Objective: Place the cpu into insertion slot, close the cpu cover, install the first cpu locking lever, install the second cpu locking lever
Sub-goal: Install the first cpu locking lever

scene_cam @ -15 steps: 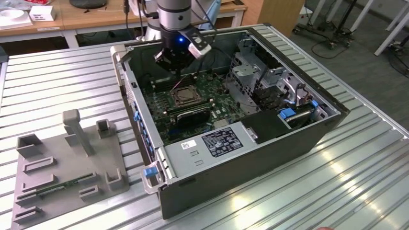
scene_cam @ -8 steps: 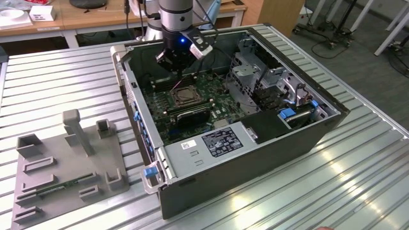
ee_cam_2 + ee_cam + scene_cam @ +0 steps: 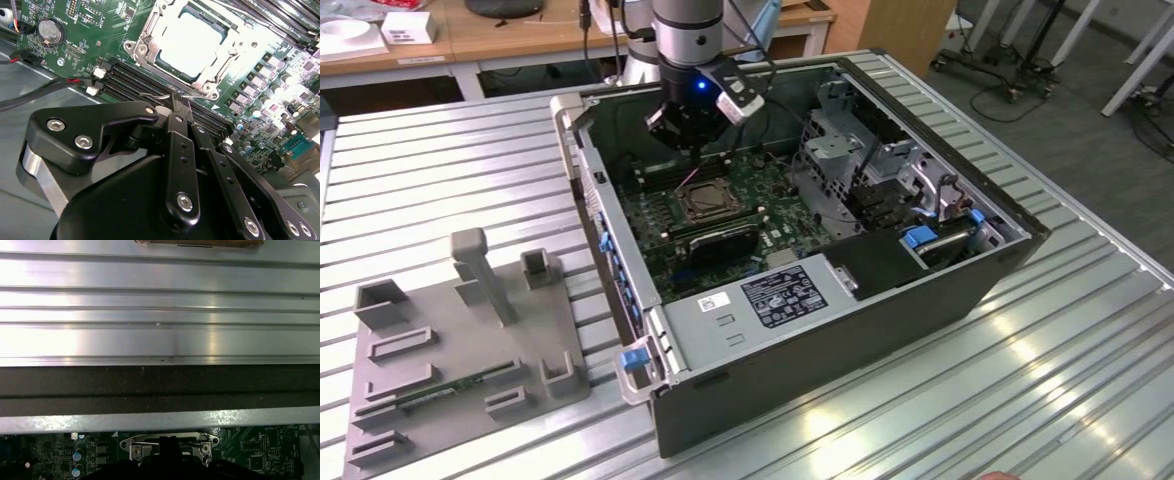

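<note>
Carefully: your gripper, pinched narrow, sits just beside the cpu cover. It could slip off the thin locking lever.

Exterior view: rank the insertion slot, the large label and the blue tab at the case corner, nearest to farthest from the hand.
1. insertion slot, just below the hand in the exterior view.
2. large label, lower in the view, on the metal box inside the case.
3. blue tab, at the case's corner, lowest of the three.
</note>
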Action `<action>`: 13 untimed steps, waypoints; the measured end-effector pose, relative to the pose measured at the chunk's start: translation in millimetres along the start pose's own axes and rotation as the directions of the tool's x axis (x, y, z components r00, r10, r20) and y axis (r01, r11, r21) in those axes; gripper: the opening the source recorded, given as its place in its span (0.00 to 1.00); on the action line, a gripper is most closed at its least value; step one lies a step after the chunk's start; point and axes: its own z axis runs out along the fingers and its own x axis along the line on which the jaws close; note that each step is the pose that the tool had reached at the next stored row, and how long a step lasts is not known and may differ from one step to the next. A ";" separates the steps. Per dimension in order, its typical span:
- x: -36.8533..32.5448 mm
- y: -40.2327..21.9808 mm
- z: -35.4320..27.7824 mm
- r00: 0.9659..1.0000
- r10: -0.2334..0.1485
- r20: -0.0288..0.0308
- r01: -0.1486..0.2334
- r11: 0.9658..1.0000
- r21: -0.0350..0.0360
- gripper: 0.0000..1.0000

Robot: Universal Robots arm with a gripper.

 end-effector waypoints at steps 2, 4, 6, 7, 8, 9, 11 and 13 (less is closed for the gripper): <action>0.0 0.0 0.1 1.000 0.000 0.000 0.000 1.000 0.000 0.11; 0.0 0.0 0.5 1.000 0.000 0.000 0.000 1.000 0.000 0.11; 0.0 0.1 0.8 1.000 0.000 0.000 0.000 1.000 -0.001 0.11; -0.1 0.1 0.9 1.000 0.000 0.000 0.000 1.000 -0.001 0.11; -0.2 0.1 1.1 1.000 0.000 0.000 0.000 1.000 -0.002 0.11; -0.3 0.1 1.3 1.000 0.000 0.000 0.000 1.000 -0.002 0.11; -0.5 0.1 1.9 1.000 0.000 0.000 0.000 1.000 -0.003 0.11; -0.7 0.2 2.5 1.000 0.000 0.000 0.000 1.000 -0.004 0.11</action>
